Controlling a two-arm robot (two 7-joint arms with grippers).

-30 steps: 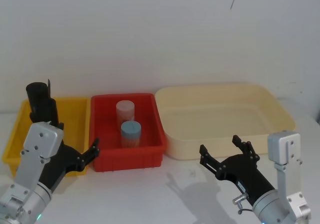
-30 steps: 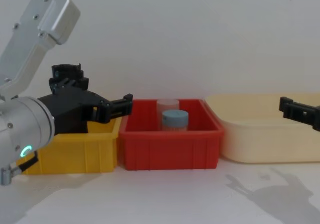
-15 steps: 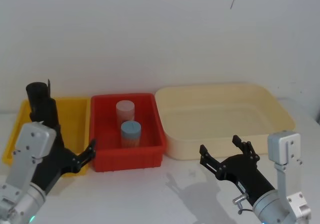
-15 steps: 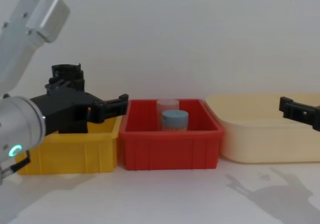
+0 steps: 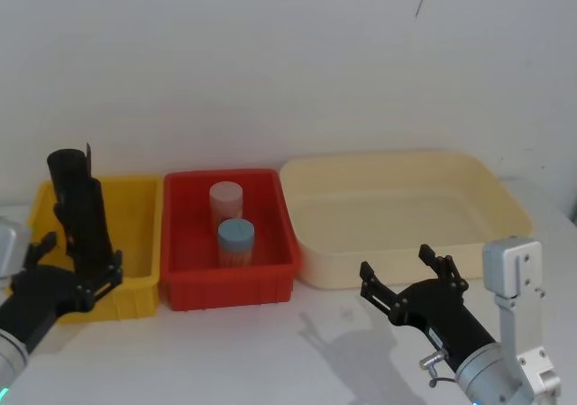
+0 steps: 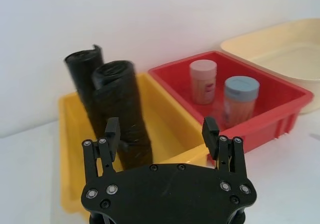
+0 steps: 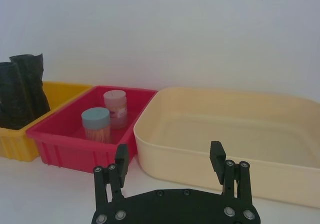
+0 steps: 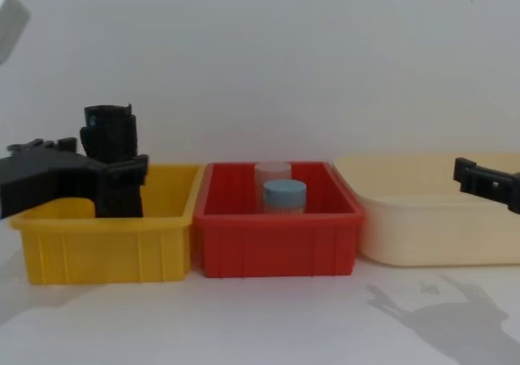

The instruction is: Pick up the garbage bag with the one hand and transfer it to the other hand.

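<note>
Bag (image 6: 119,115): stands in the yellow bin (image 6: 70,134), long axis near vertical, top end up (slightly tilted). A narrower black roll (image 6: 84,77) stands just behind it.

Left claw (image 5: 76,262): fingers spread, nothing gripped, above the bin's near wall and aimed at the bag. Contact with the bag cannot be confirmed.

Right claw (image 5: 399,270): fingers spread and empty, over the worktop (image 5: 270,351) before the cream tub (image 5: 505,207), well apart from the bag.
</note>
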